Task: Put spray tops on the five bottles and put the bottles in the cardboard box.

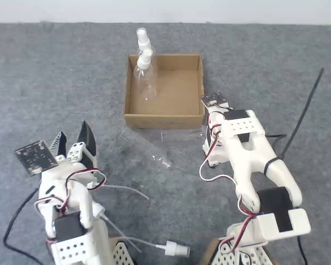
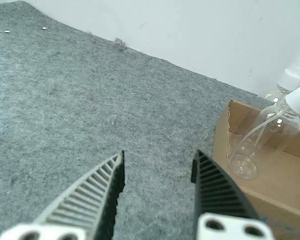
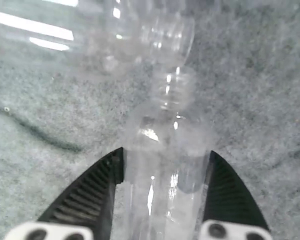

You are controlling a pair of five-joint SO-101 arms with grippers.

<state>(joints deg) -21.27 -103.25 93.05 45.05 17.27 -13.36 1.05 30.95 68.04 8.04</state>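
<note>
1. The left pincer (image 2: pixel 159 154) hangs released above the grey felt-covered table (image 1: pixel 55 72). Its two black ribbed jaws are spread and nothing is between them. In the high view it (image 1: pixel 73 130) is well to the left of the box.
2. The right pincer (image 3: pixel 165 154) is closing on a clear plastic bottle with a bare threaded neck (image 3: pixel 162 135). The bottle's sides touch both jaws, and it lies low over the table just in front of the box.
3. A second clear topless bottle (image 1: pixel 146 148) lies on its side on the table in front of the box. In the right wrist view its neck (image 3: pixel 175 35) faces the neck of the bottle between the jaws.
4. The open brown cardboard box (image 1: pixel 164 120) sits at the middle of the far side of the table.
5. A clear bottle with a white spray top (image 1: pixel 146 83) leans inside the box against its left wall.
6. Another clear bottle with a white spray top (image 1: pixel 142 37) stands at the box's far left corner. I cannot tell whether it is inside the box or just behind it.
7. A loose white spray top with its thin tube (image 1: pixel 175 249) lies on the table between the two arm bases.
</note>
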